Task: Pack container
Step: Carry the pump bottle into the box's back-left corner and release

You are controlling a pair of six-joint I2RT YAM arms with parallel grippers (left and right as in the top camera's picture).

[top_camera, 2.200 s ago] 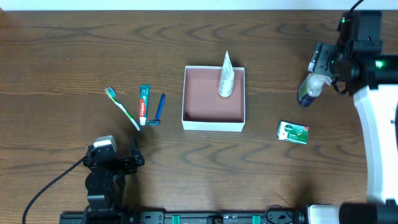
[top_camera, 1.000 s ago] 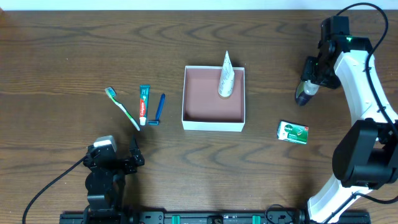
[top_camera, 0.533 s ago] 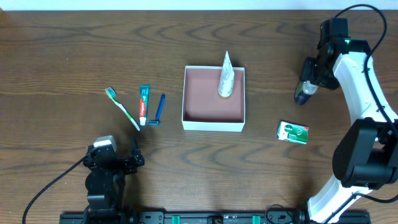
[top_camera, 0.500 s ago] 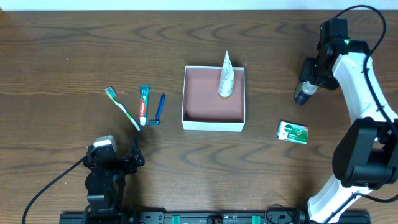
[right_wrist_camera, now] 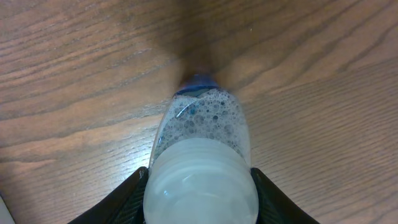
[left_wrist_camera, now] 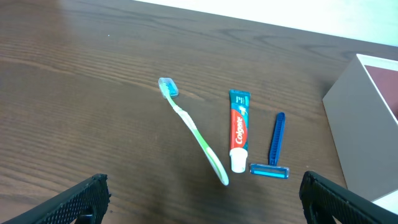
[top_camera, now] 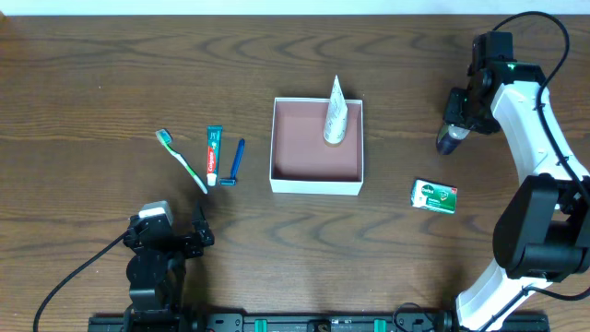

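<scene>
Container (top_camera: pixel 314 186) sits mid-table, open top up, pinkish floor showing. A white tube (top_camera: pixel 335 112) stands in its far-right corner, tip leaning over the far wall.

R gripper (top_camera: pixel 457 126) is at far right of the table, well apart from the container. The box lies to its left and a bit nearer. From the wrist cam, its fingers (right_wrist_camera: pixel 124 199) are part-closed, pressed on both sides of a clear bottle (right_wrist_camera: pixel 202 155) w/ foamy liquid. The bottle's blue end points away and rests on the wood. Green soap packet (top_camera: pixel 434 196) lies near-right of the box, between box and R arm, nothing touching it.

L gripper (left_wrist_camera: pixel 203 186) is at near left, spread wide, holding nothing. The container is right of it and farther off. Between them, left of the box, lie a toothbrush (top_camera: pixel 182 160), Colgate tube (top_camera: pixel 214 155) and blue razor (top_camera: pixel 234 162), side by side.
</scene>
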